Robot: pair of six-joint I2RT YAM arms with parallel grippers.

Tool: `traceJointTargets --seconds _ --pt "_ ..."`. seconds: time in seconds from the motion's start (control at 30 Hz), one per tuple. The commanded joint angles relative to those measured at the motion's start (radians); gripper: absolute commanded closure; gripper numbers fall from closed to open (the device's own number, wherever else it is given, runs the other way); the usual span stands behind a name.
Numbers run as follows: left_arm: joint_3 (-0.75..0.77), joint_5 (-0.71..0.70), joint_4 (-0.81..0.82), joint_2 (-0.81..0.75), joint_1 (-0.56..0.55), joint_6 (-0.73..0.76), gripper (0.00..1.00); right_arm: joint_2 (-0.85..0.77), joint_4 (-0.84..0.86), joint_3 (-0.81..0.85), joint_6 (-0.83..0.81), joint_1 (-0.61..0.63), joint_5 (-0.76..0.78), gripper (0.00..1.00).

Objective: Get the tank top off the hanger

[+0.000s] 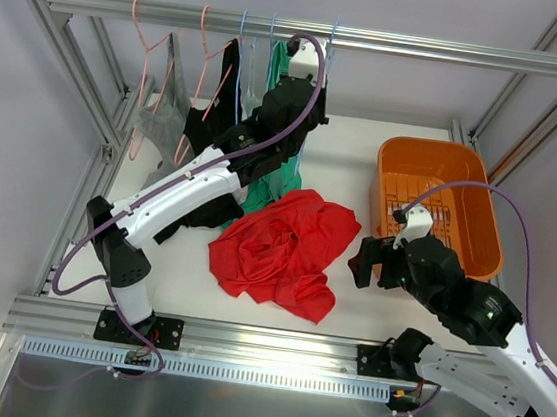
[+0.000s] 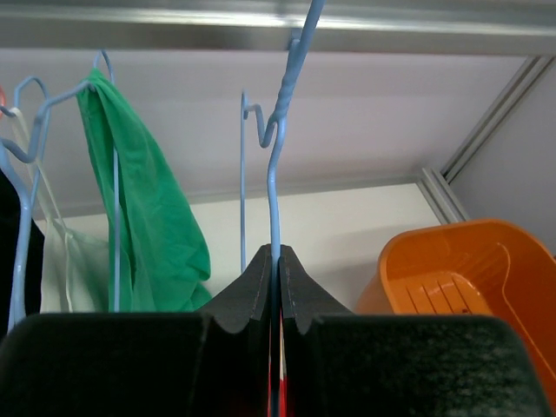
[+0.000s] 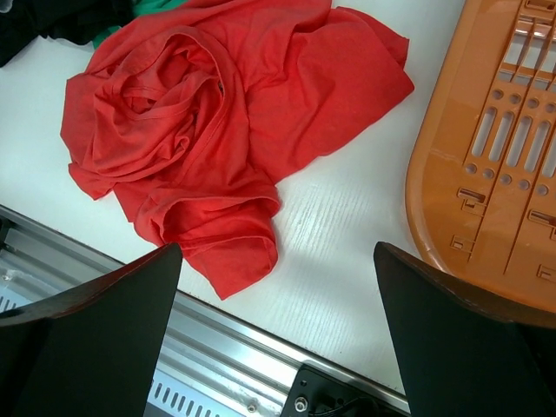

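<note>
The red tank top (image 1: 284,249) lies crumpled on the white table, off any hanger, and fills the upper left of the right wrist view (image 3: 200,130). A thin blue hanger (image 2: 274,174) hangs bare from the top rail by its hook (image 1: 331,35). My left gripper (image 2: 278,254) is shut on its wire below the neck, high up near the rail (image 1: 307,121). A sliver of red shows low in the slit between the jaws. My right gripper (image 1: 363,263) hovers open over the table just right of the tank top, with nothing between its fingers (image 3: 278,252).
An orange basket (image 1: 481,217) stands at the right, close beside the right gripper (image 3: 486,130). On the rail (image 1: 427,49) hang a green garment (image 2: 148,217), a black one (image 1: 226,92), a grey one (image 1: 168,115) and pink hangers (image 1: 204,49).
</note>
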Motion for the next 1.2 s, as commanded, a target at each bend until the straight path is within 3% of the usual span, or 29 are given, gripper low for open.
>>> traceJointTargets --seconds 0.0,0.1,0.23,0.27,0.3,0.37,0.4,0.47,0.5,0.53,0.73,0.93,1.17 --pt "-0.011 0.003 0.032 0.0 0.015 -0.041 1.0 0.021 0.044 0.015 -0.023 -0.006 -0.016 0.01" --pt "-0.013 0.034 0.031 -0.003 0.019 -0.038 1.0 0.044 0.064 0.003 -0.031 -0.015 -0.043 0.01" --pt "-0.027 0.064 0.031 -0.037 0.019 -0.044 0.84 0.084 0.111 -0.028 -0.042 -0.024 -0.075 0.0" --pt "-0.028 0.07 0.031 -0.043 0.019 -0.044 0.75 0.094 0.13 -0.033 -0.04 -0.026 -0.083 0.01" --pt "-0.036 0.077 0.031 -0.053 0.019 -0.044 0.56 0.114 0.139 -0.037 -0.043 -0.031 -0.101 0.01" --pt "-0.049 0.1 0.031 -0.095 0.018 -0.047 0.48 0.137 0.18 -0.053 -0.049 -0.032 -0.126 0.01" --pt "-0.072 0.106 0.031 -0.115 0.018 -0.047 0.32 0.163 0.193 -0.057 -0.054 -0.034 -0.154 0.01" --pt "-0.103 0.12 0.032 -0.185 0.013 -0.038 0.24 0.197 0.24 -0.066 -0.063 -0.034 -0.186 0.01" --pt "-0.144 0.121 0.032 -0.216 0.003 -0.027 0.08 0.238 0.256 -0.068 -0.069 -0.034 -0.218 0.01" --pt "-0.166 0.124 0.031 -0.274 -0.004 -0.009 0.01 0.255 0.306 -0.073 -0.071 -0.032 -0.236 0.01" --pt "-0.428 0.101 0.023 -0.558 -0.047 0.009 0.01 0.433 0.504 -0.109 -0.063 -0.031 -0.398 0.0" --pt "-0.666 0.041 -0.105 -0.843 -0.073 -0.049 0.01 0.651 0.549 -0.045 -0.068 0.021 -0.275 0.01" --pt "-0.775 -0.034 -0.332 -1.052 -0.073 -0.127 0.01 0.888 0.647 0.015 -0.042 0.087 -0.119 0.0"
